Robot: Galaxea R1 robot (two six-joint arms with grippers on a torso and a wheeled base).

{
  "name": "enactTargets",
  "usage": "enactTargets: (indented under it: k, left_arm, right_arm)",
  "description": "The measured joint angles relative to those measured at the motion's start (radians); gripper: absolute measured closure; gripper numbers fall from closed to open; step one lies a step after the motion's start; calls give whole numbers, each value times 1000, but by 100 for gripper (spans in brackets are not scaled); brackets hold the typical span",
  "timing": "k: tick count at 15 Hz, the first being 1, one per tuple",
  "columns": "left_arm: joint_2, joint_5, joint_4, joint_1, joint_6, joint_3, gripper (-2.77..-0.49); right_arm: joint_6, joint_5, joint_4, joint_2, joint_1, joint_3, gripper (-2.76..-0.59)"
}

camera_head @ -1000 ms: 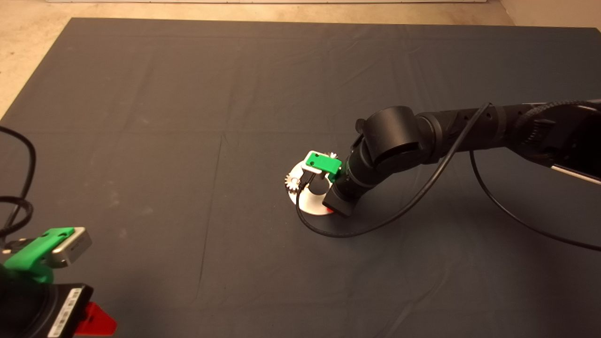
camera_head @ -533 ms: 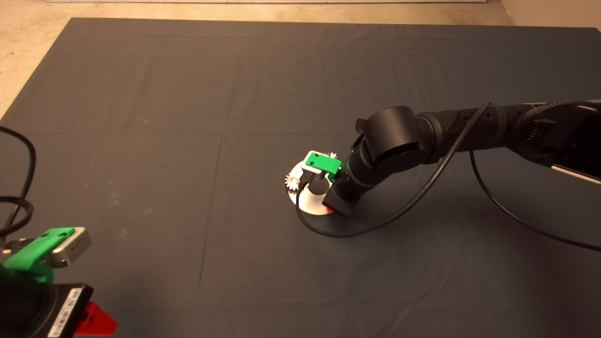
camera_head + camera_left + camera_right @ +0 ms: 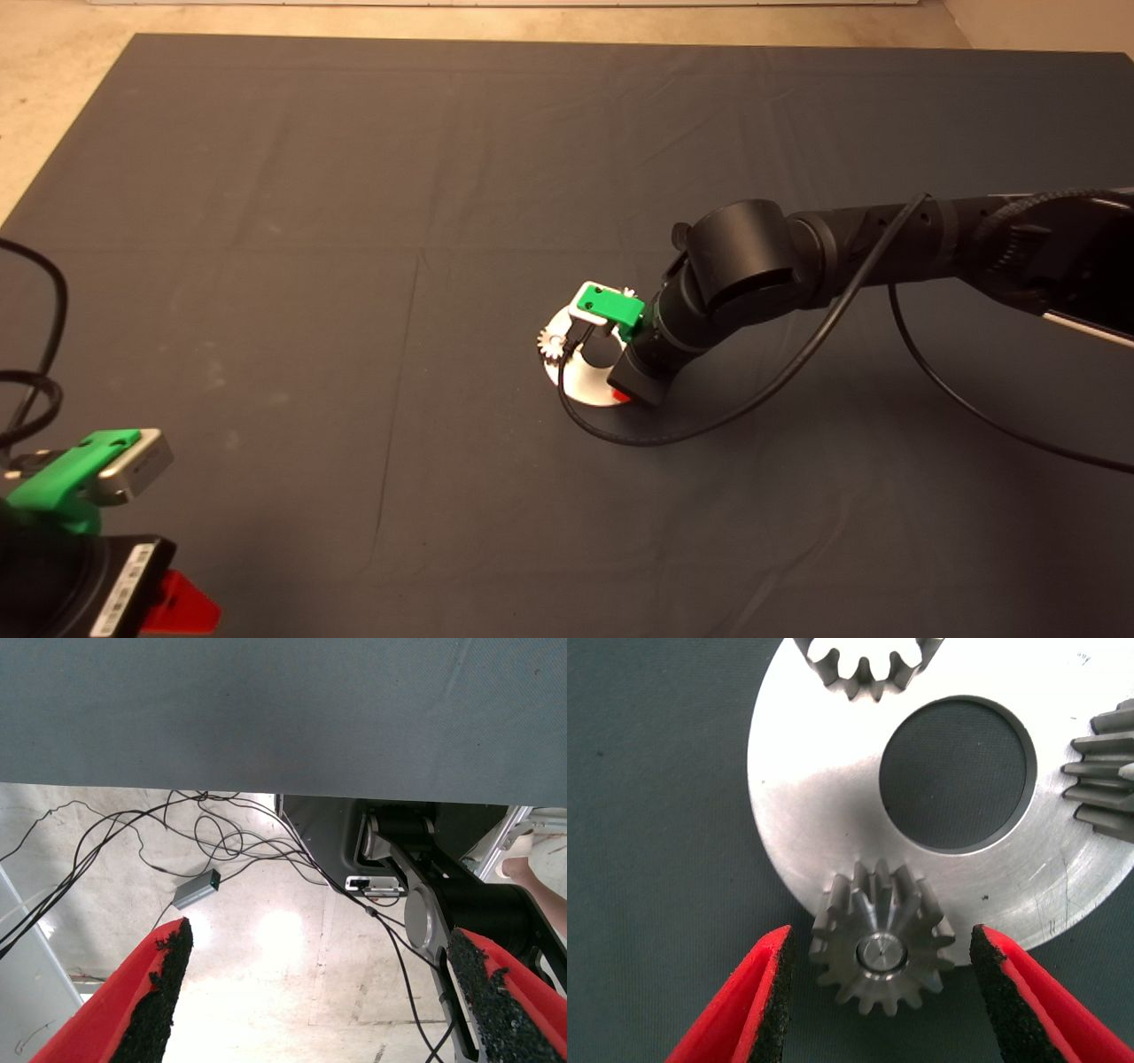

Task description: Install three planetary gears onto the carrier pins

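The round shiny plate (image 3: 824, 806) lies on the dark mat with its carrier pins. One planetary gear (image 3: 881, 948) sits on a pin, whose silver top (image 3: 881, 954) shows in the gear's hole. My right gripper (image 3: 881, 930) stands open around this gear, a narrow gap between each pad and the teeth. Two more gears (image 3: 864, 665) (image 3: 1103, 771) sit at the plate's rim, each partly cut off. In the head view the right gripper (image 3: 622, 392) hangs over the plate (image 3: 585, 383), with one gear (image 3: 551, 343) at the plate's left edge. The left gripper (image 3: 182, 607) is parked at the lower left, open.
A black cable (image 3: 709, 425) loops above the mat from the right wrist camera to the arm. The left wrist view shows the mat's edge (image 3: 283, 788), floor cables (image 3: 221, 837) and a person's leg (image 3: 540, 895) beyond it. Bare floor (image 3: 53, 89) borders the mat at the far left.
The right wrist has shifted a very little over the plate. The gears, the plate and the left arm have not moved.
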Motion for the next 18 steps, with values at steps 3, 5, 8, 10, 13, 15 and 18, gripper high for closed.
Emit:
enactTargets:
  k: [3,5,8,10,13,15,18]
  left_arm:
    - [0,0,0,0,3,0,-204]
    - [3,0,0,0,10,0,-215]
    - [6,0,-1,0,65,0,-224]
    - [7,0,-6,0,91,0,-235]
    - [-4,1,-18,0,136,0,-248]
    - [-3,0,-21,0,168,0,-262]
    - [-5,0,-22,0,191,0,-275]
  right_arm:
    - [67,-10,11,-76,27,174,-160]
    - [160,-18,34,-209,102,302,-167]
    - [292,-64,104,-486,127,425,-174]
    - [354,-69,166,-661,132,503,-189]
    - [407,-68,251,-944,147,559,-202]
    - [430,-77,330,-1078,153,591,-212]
    - [447,-72,383,-1117,163,619,-220]
